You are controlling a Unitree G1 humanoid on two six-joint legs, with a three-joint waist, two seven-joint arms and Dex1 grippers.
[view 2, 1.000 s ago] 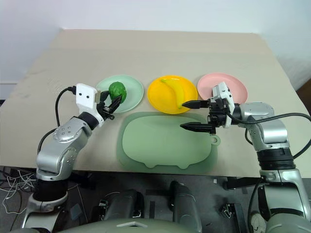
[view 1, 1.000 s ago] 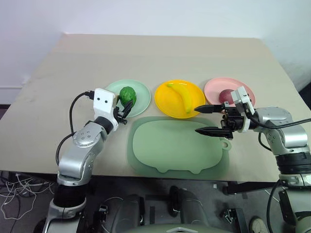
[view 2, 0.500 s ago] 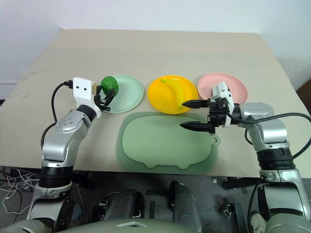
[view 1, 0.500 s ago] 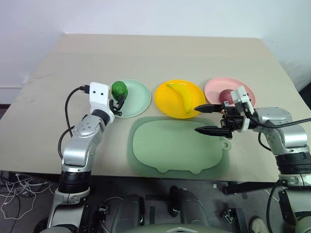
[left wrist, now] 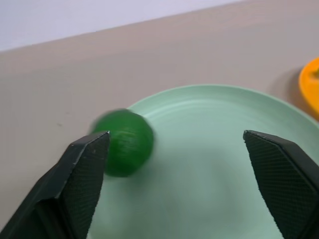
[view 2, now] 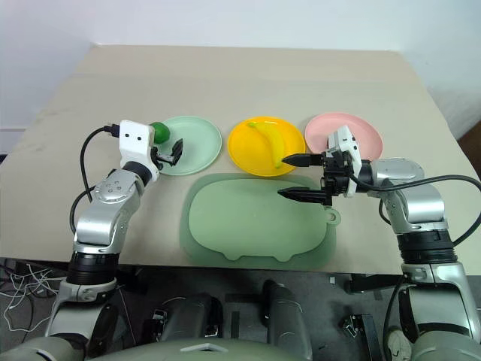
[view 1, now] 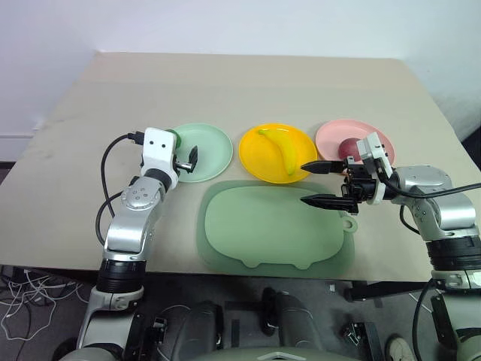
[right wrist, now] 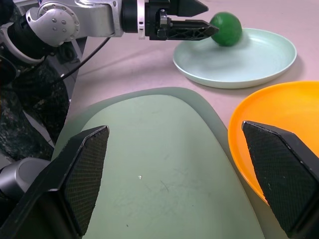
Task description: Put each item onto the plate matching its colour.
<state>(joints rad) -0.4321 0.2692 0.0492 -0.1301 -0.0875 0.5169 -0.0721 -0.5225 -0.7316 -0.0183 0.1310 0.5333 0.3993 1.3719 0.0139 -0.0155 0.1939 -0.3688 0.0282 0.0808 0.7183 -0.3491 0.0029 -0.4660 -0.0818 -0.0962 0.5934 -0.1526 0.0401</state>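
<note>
My left gripper (left wrist: 175, 138) is open over the left part of the pale mint plate (view 1: 213, 150). The green item (left wrist: 127, 142) lies free at that plate's left rim, just beside one of my left fingers (left wrist: 84, 169), and it looks blurred. The yellow banana (view 1: 282, 150) lies on the yellow plate (view 1: 252, 154). The dark red fruit (view 1: 349, 147) sits on the pink plate (view 1: 334, 133). My right gripper (view 1: 303, 183) is open and empty, pointing left over the right end of the tray, in front of the yellow plate.
A large sage-green tray (view 1: 274, 226) with a small loop lies near the table's front edge, in front of the three plates. Bare tan tabletop (view 1: 248, 83) stretches behind the plates to the white wall.
My left gripper carried the green item leftwards over the mint plate, then opened and let it go at the plate's left rim. The right arm has not moved.
</note>
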